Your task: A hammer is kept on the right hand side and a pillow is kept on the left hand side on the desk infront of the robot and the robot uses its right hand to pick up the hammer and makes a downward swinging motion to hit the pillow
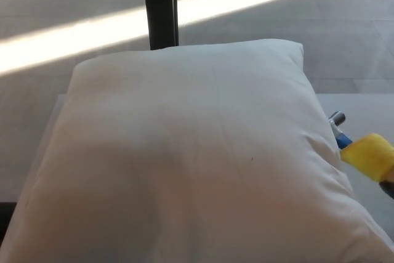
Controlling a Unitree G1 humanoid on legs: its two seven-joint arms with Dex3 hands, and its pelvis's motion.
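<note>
A large white pillow (184, 164) fills most of the head view and covers the left and middle of the white desk (363, 112). The hammer (368, 155) comes in from the right edge with its blue neck and small metal head pointing up-left. The head is right beside the pillow's right edge. Only a yellow finger of my right hand (389, 188) shows at the right edge, closed round the handle, and it holds the hammer off the desk. My left hand does not show.
A dark upright post (160, 7) stands behind the pillow at the top centre. Beyond the desk is a grey floor with bright sunlit stripes. A strip of bare desk shows to the right of the pillow.
</note>
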